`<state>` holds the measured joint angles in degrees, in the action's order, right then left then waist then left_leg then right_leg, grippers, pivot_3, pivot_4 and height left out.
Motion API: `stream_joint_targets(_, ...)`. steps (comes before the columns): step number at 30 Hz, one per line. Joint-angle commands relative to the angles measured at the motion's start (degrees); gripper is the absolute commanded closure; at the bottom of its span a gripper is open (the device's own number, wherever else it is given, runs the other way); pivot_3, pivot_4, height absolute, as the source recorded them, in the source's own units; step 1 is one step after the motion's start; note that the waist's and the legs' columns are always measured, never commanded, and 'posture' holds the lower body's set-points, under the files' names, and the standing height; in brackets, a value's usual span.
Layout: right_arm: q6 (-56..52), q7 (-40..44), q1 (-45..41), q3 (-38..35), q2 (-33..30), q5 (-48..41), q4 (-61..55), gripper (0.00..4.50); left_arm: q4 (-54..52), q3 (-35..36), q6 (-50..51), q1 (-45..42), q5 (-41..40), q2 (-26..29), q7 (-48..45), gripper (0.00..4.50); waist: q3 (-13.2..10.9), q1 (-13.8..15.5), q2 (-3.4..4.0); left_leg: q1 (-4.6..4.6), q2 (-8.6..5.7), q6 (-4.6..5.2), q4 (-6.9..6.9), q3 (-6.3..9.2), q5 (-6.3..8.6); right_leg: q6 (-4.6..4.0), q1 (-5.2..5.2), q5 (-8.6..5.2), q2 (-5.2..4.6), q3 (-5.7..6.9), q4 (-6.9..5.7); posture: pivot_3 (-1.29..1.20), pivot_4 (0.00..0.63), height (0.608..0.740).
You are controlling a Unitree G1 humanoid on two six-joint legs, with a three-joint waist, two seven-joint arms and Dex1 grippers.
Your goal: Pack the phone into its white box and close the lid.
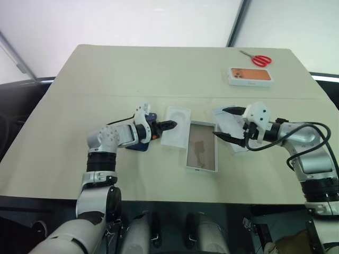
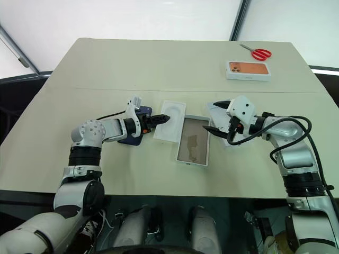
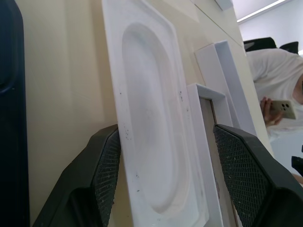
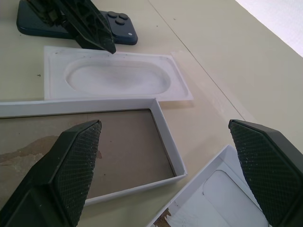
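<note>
At the left, the phone (image 4: 75, 26) lies flat on the table (image 1: 106, 74), not yet packed, partly hidden under our left gripper (image 1: 168, 125). That gripper reaches past it over the near edge of the white tray insert (image 2: 170, 121), a moulded piece with an oval recess that holds nothing. Its jaws stand apart around that edge; we cannot tell whether they already touch it. We judge the step in hand to be clearing or lifting this insert, so the next move calls for a firm pinch on its thin rim without nudging the phone beside it.

Just right of the insert sits the box (image 1: 201, 153), open and upright. Only a brownish, stained floor shows inside; no phone is in it.

Further right, the lid (image 4: 222, 198) lies open side up, its white inside bare. Our right gripper (image 1: 221, 123) hovers over it with jaws wide and grips nothing.

At the far right edge of the table rest an orange-printed box (image 1: 250, 75), closed, and red scissors (image 1: 259, 60), well apart from the work.
</note>
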<state>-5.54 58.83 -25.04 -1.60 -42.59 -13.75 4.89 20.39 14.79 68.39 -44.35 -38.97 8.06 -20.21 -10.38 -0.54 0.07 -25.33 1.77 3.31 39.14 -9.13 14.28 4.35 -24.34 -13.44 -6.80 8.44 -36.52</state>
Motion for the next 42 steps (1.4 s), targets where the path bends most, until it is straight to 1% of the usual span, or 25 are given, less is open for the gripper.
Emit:
stream_joint_targets(1,1.2,-0.5,-1.1,-0.8,0.3,-0.3,-1.0,0.00,-2.0,0.7,0.5,0.8,-0.5,-0.1,0.5,1.29,0.0,0.0,0.00,0.00,0.00,0.00,0.00,0.00,0.00,0.00,0.00,0.00,0.00,0.00,0.00,0.00,0.150,0.738)
stream_joint_targets(3,1.3,-0.6,-1.1,-0.7,0.5,-0.2,-1.1,0.00,-2.2,1.8,0.8,1.2,-1.0,-0.5,1.4,1.85,0.0,-0.1,0.00,0.01,0.00,0.00,0.00,0.00,0.00,0.00,0.00,0.00,0.00,0.00,0.00,0.00,0.150,0.738)
stream_joint_targets(5,1.4,-0.7,-1.2,-0.5,0.7,0.0,-1.0,0.00,-2.9,2.1,1.2,1.8,-1.3,-0.4,1.6,2.55,0.0,0.0,0.00,0.01,0.00,0.00,0.00,0.00,0.00,0.00,0.00,0.00,0.00,-0.01,0.00,0.00,0.150,0.738)
stream_joint_targets(6,1.5,-0.7,-1.2,-0.5,0.8,0.0,-1.1,0.00,-3.2,2.2,1.4,2.0,-1.6,-0.4,1.8,3.15,0.0,0.0,0.00,0.01,0.00,0.00,0.00,0.00,0.00,0.00,0.00,0.00,0.00,-0.02,-0.01,0.00,0.150,0.738)
stream_joint_targets(8,1.5,-0.7,-1.2,-0.4,0.8,0.0,-1.1,0.00,-3.5,2.5,1.5,2.3,-1.6,-0.3,2.1,4.19,0.0,0.0,-0.01,0.01,0.00,0.00,0.01,0.00,0.00,0.00,0.00,0.00,-0.01,-0.02,-0.01,0.00,0.150,0.738)
stream_joint_targets(9,1.4,-0.7,-1.2,-0.4,0.8,-0.1,-1.2,0.00,-3.4,3.4,1.7,2.3,-1.9,-0.4,2.5,4.44,0.0,0.0,0.00,0.02,0.00,0.00,0.01,0.00,0.00,0.00,0.01,0.00,-0.01,-0.02,-0.01,0.00,0.150,0.738)
stream_joint_targets(12,1.5,-0.7,-1.0,-0.5,0.8,-0.2,-1.2,0.00,-3.5,6.0,2.2,2.4,-3.0,-0.8,4.0,4.44,0.0,0.0,0.00,0.02,0.00,0.00,0.01,0.00,0.00,0.00,0.01,0.00,-0.01,-0.03,-0.03,0.00,0.150,0.738)
stream_joint_targets(18,-0.8,-0.1,0.1,-0.9,1.2,-2.3,-2.6,0.00,-5.8,8.3,4.1,2.9,-4.8,-0.5,5.3,4.44,0.0,-0.1,0.00,0.03,0.00,0.00,0.01,0.00,0.00,0.00,0.01,0.00,-0.01,-0.04,-0.05,0.00,0.150,0.738)
stream_joint_targets(20,-5.5,1.4,1.3,-1.3,1.2,-6.5,-5.9,0.00,-6.0,10.6,3.7,2.4,-6.6,-1.8,5.8,4.44,0.0,0.0,0.00,0.03,0.00,0.00,0.01,0.00,0.00,0.00,0.01,0.00,-0.01,-0.04,-0.05,0.00,0.150,0.738)
stream_joint_targets(22,-12.4,4.3,5.2,-1.0,-0.5,-11.8,-12.2,0.00,-7.3,11.7,2.5,2.1,-7.8,-2.2,5.6,4.44,0.0,0.3,-0.01,0.01,0.00,0.00,0.02,0.03,0.00,0.00,0.00,0.00,-0.02,-0.04,-0.05,0.00,0.150,0.738)
stream_joint_targets(24,-16.5,6.2,9.2,-0.2,-2.1,-14.5,-17.3,0.00,-8.7,12.5,2.0,2.0,-8.8,-2.3,5.7,4.44,0.0,0.5,-0.02,-0.01,0.00,0.00,0.02,0.06,0.00,0.00,0.00,0.00,-0.02,-0.03,-0.03,0.00,0.150,0.738)
stream_joint_targets(25,-17.1,6.4,11.0,0.5,-2.4,-14.7,-19.5,0.00,-9.2,13.0,2.0,2.0,-9.6,-2.3,5.4,4.44,0.0,0.7,-0.02,-0.01,0.00,0.00,0.02,0.06,0.00,0.00,0.00,0.00,-0.02,-0.03,-0.03,0.00,0.150,0.738)
stream_joint_targets(28,-14.1,7.0,15.6,4.3,-3.8,-9.7,-22.6,0.00,-10.6,12.8,-0.1,2.2,-9.7,-1.2,4.7,4.44,0.0,0.9,-0.05,0.01,0.01,-0.01,0.02,0.06,0.01,-0.01,0.00,0.00,-0.03,-0.04,-0.03,0.00,0.150,0.738)
stream_joint_targets(29,-13.4,6.9,16.1,4.8,-4.0,-8.8,-22.7,0.00,-10.4,13.0,0.2,2.1,-10.2,-1.1,5.0,4.44,0.0,1.0,-0.05,0.02,0.01,-0.02,0.02,0.06,0.02,-0.02,0.00,0.00,-0.03,-0.04,-0.03,0.00,0.150,0.738)
stream_joint_targets(33,-10.8,5.2,15.5,7.6,-2.1,-5.2,-20.3,0.00,-11.2,10.9,-5.0,2.4,-8.5,0.6,2.8,4.44,0.0,1.2,-0.06,0.00,0.00,-0.02,0.02,0.05,0.02,-0.02,-0.02,0.00,-0.04,-0.05,-0.02,0.00,0.150,0.738)
stream_joint_targets(36,-8.4,5.1,14.8,9.7,-1.7,-2.0,-18.4,0.81,-12.2,8.4,-7.5,3.3,-7.6,1.6,0.8,4.50,0.0,1.3,-0.06,0.00,0.00,-0.02,0.02,0.05,0.02,-0.02,-0.02,0.00,-0.02,-0.04,-0.03,0.00,0.150,0.738)
stream_joint_targets(39,-7.9,5.2,14.3,9.9,-1.3,-1.8,-16.9,2.43,-12.6,7.8,-8.0,3.6,-8.1,1.8,0.8,4.50,0.0,1.4,-0.06,-0.01,-0.03,-0.01,0.03,0.05,0.01,-0.02,-0.01,0.00,-0.03,-0.04,-0.03,0.00,0.150,0.738)
stream_joint_targets(40,-7.2,5.4,14.3,10.2,-1.4,-1.2,-16.4,2.97,-13.0,7.6,-9.6,3.9,-7.5,1.6,0.8,4.50,0.0,1.4,-0.06,-0.01,-0.03,-0.01,0.03,0.05,0.01,-0.01,0.00,0.00,-0.03,-0.03,-0.03,0.00,0.150,0.738)
stream_joint_targets(42,-5.6,5.5,14.3,10.8,-1.4,0.2,-15.3,4.06,-13.2,7.7,-9.7,4.1,-8.0,1.4,1.3,4.50,0.0,1.2,-0.07,0.00,-0.03,-0.01,0.03,0.06,0.01,-0.01,0.00,0.00,-0.02,-0.04,-0.03,0.00,0.150,0.738)
